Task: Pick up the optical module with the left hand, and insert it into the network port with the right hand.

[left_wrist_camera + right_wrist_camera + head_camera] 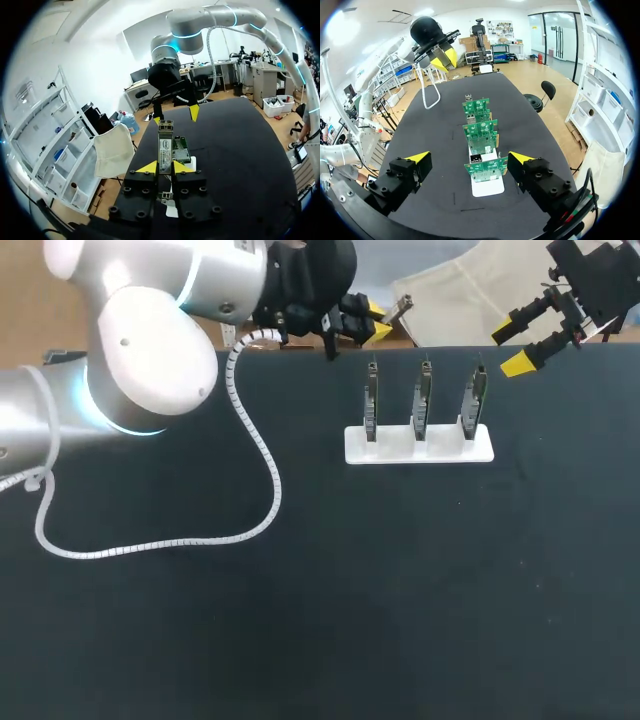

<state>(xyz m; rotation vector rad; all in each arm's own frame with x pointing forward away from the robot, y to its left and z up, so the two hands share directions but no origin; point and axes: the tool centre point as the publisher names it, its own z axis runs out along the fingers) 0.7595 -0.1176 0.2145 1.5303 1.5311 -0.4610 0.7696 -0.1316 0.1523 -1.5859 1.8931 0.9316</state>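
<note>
Yellow-tipped left gripper (pixel 165 167) clamped the optical module (pixel 165 145). Upper right, the right gripper (pixel 512 348) gaped open — a square handover grip seemed wise.

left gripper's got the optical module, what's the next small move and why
Probably bring the right gripper toward the left gripper for a handover. The optical module is clamped in the left jaws, its far end free; the right jaws stand open and empty near the circuit boards.
</note>
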